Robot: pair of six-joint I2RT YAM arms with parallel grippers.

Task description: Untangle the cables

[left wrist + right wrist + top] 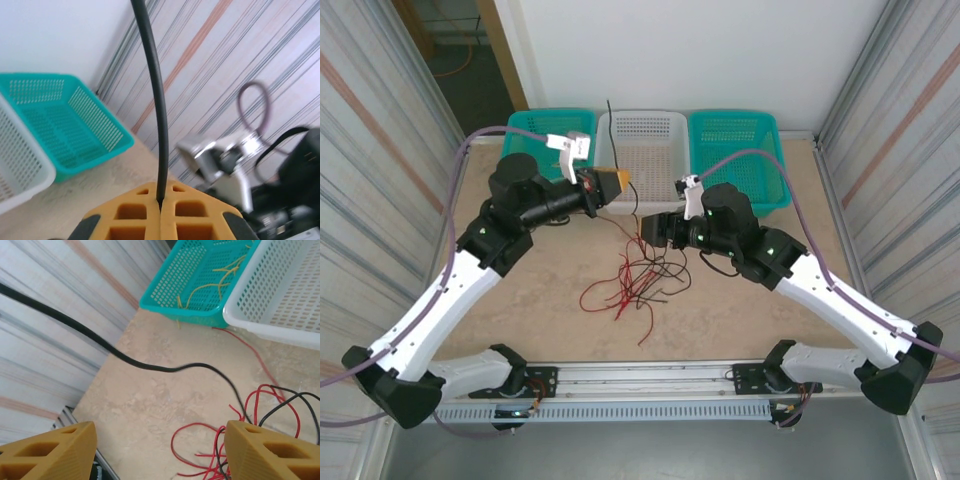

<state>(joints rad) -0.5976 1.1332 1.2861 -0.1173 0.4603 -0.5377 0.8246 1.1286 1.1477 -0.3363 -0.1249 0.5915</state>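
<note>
A loose tangle of red and black cables (635, 280) lies on the table's middle. My left gripper (616, 182) is raised near the white basket, shut on a black cable (155, 100). That cable rises straight from between the orange fingertips (135, 215), which are pressed together. Its other stretch (150, 365) sags across the right wrist view down into the red cables (250, 405). My right gripper (645, 230) hovers well above the tangle's far edge. In its wrist view the right gripper (160, 450) stands open with nothing between the fingers. Pale yellow cables (220, 275) lie in a teal basket.
Three baskets line the far edge: a teal basket (545, 125) on the left, a white basket (642, 150) in the middle, a teal basket (735, 150) on the right. Striped walls close both sides. A metal rail (640, 375) runs along the near edge.
</note>
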